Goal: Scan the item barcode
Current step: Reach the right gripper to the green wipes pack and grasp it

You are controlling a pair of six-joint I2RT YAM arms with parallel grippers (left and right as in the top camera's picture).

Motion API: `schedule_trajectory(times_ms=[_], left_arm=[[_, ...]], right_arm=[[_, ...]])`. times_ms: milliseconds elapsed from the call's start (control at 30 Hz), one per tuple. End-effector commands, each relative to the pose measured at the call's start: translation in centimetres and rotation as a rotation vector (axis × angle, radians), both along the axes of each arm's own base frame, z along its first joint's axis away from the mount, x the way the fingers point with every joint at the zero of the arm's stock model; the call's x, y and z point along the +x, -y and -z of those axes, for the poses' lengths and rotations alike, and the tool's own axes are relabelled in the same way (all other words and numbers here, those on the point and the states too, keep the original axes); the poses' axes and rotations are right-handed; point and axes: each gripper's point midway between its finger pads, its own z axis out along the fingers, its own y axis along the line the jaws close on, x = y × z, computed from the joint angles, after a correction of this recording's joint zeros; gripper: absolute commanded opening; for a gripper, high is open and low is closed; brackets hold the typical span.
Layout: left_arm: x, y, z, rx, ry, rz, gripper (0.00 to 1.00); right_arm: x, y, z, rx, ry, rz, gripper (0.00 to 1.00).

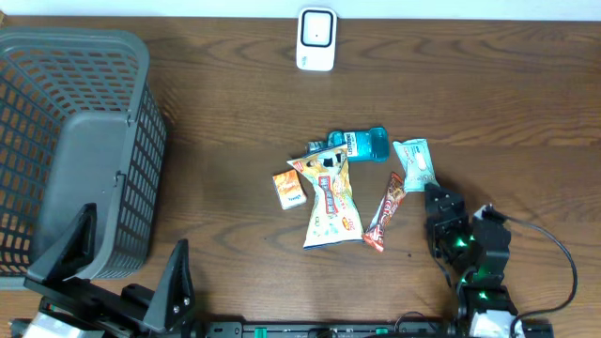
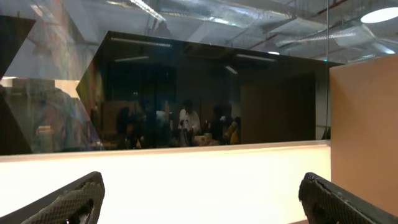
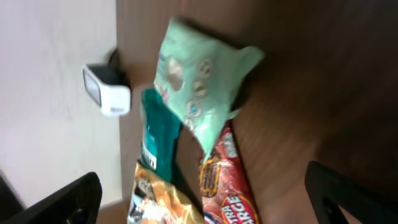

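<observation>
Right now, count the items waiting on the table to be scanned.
5, clustered centrally: small orange box leftmost, yellow snack bag beside it, teal bottle behind the bag, red wrapper right of it, pale green packet rightmost. None seems hidden.

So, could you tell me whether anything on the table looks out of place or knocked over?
Only mildly: the teal bottle lies on its side against the yellow snack bag, in a loose cluster of items. Nothing looks spilled or torn.
</observation>
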Motion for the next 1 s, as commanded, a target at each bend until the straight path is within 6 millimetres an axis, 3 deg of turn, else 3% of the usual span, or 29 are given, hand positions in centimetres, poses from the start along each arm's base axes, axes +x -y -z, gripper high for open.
schedule_trajectory(times_ms=[0, 167, 367, 467, 567, 667, 833, 967], left_arm=[[-0.5, 0.1, -0.2, 0.001, 0.013, 0.008, 1.00], [-0.4, -0.3, -0.4, -0.003, 0.021, -0.023, 1.00], [-0.2, -3.2, -1.4, -0.085, 0.052, -0.170, 1.00], [-0.1, -4.7, -1.6, -0.128, 0.055, -0.248, 1.00], [-0.3, -4.9, -1.9, -0.137, 0.072, -0.259, 1.00], [-0.6, -4.9, -2.5, -0.141, 0.097, -0.257, 1.00], [-0.7, -4.9, -2.5, -0.142, 0.101, -0.257, 1.00], [-0.6, -4.9, -2.5, -0.142, 0.098, -0.257, 1.00]], right_arm=[[1.5, -1.6, -2.3, -0.100, 0.062, -0.174, 0.99], [3.7, -1.4, -5.4, -0.382, -0.055, -0.301, 0.99], [6.4, -0.9, -11.7, -0.890, -0.142, -0.344, 0.99], [7.9, -1.1, -12.8, -1.197, -0.229, -0.372, 0.99], [8.8, -1.5, -10.8, -1.375, -0.322, -0.445, 0.99], [9.4, -1.4, -7.6, -1.488, -0.429, -0.517, 0.99], [9.3, -1.4, -2.5, -1.540, -0.563, -0.650, 0.96], [9.2, -1.8, -0.4, -1.523, -0.593, -0.702, 0.94]])
